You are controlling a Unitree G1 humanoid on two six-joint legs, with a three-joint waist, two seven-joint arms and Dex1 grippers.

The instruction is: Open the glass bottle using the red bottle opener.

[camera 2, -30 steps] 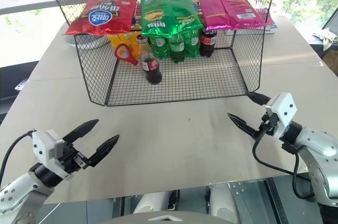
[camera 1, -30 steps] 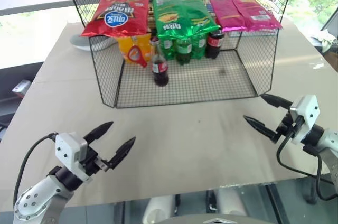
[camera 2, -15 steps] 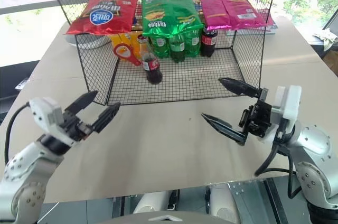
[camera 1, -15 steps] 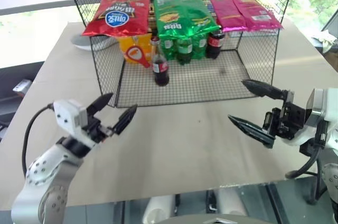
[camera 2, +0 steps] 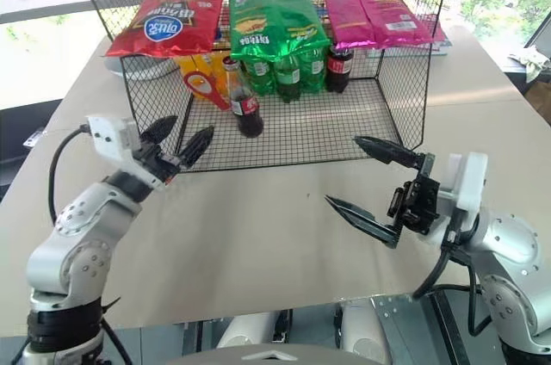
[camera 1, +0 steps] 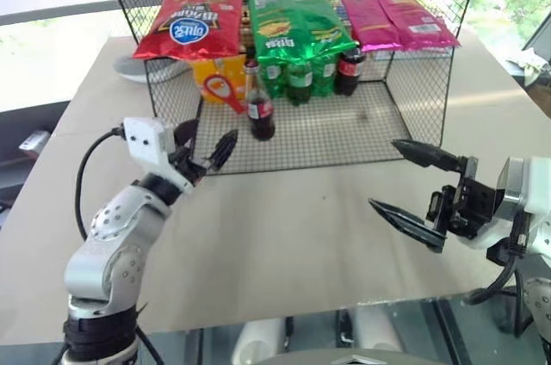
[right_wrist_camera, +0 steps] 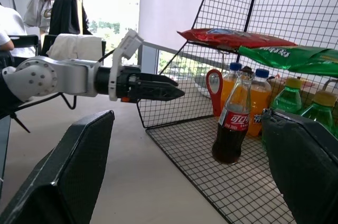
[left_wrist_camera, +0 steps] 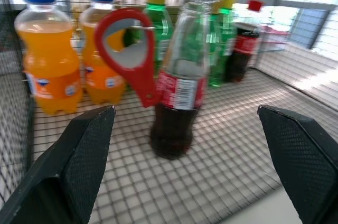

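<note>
— Glass bottle (camera 1: 260, 108) first: where does it stand?
— Upright on the wire floor of the mesh cage (camera 1: 379, 137), toward the cage's open front edge and left of its middle, on the table (camera 1: 284, 227).
— And the red bottle opener (camera 1: 226, 89)?
— Just left of the bottle, its ring head up and its handle pointing down toward the bottle's label. In the left wrist view the handle tip overlaps the label; I cannot tell whether the two touch.
— What sits behind them?
— Orange soda bottles (left_wrist_camera: 46, 49) at the back left, green bottles (camera 1: 300, 77) in the middle and a dark cola bottle (camera 1: 349, 71) with a red cap to the right. Snack bags lie on the upper shelf: red (camera 1: 189, 22), green (camera 1: 297, 21) and pink (camera 1: 396, 19).
— The left gripper (camera 1: 207, 145)?
— At the cage's front left corner, pointing in toward the bottle and opener, fingers spread wide, holding nothing.
— The right gripper (camera 1: 405, 180)?
— Over the table in front of the cage's right front corner, turned toward the left, fingers wide apart, also empty and well apart from the bottle.
</note>
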